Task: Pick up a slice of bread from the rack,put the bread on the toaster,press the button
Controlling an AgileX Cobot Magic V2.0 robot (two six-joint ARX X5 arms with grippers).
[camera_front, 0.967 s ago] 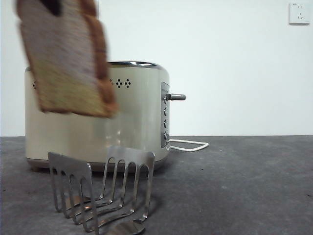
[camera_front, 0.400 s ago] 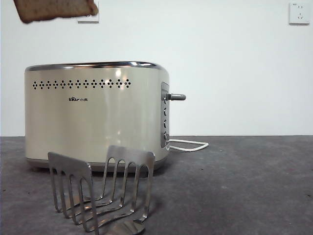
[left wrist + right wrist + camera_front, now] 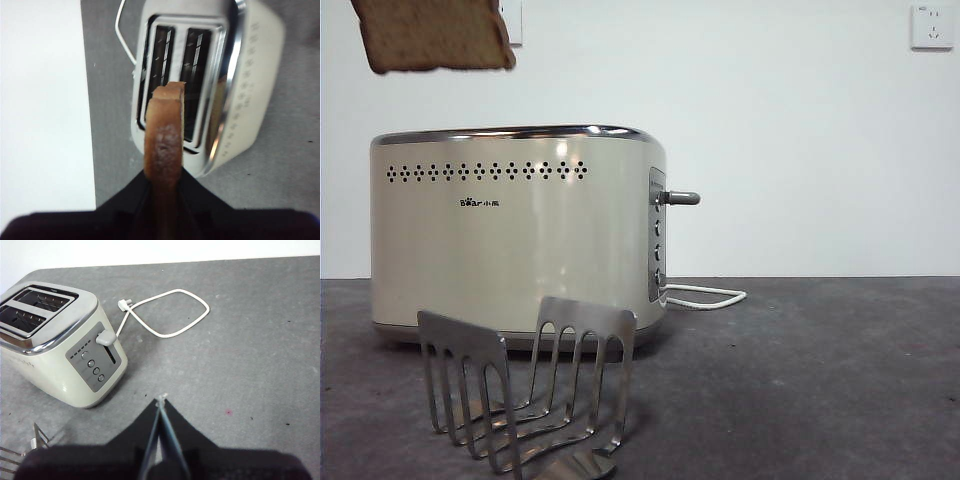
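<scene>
1. Since half a second ago your slice of bread [image 3: 432, 36] has dropped a little lower at the top of the front view, with more of it in sight; a second ago it hung low across the toaster's face.
2. Your left gripper [image 3: 164, 200] pinches the slice by its crust edge, holding it upright above the toaster [image 3: 515, 235].
3. Below that gripper, past the slice's far end, the toaster's two slots lie open; the bread lines up roughly with the strip between them.
4. Your right gripper [image 3: 161, 402] hangs with its jaws pressed together, holding nothing, above bare table [image 3: 250, 365].
5. Ahead of it sits the button [image 3: 105, 338], raised, beside the white cord [image 3: 170, 315].
6. Nothing stands in the rack [image 3: 525, 390].
</scene>
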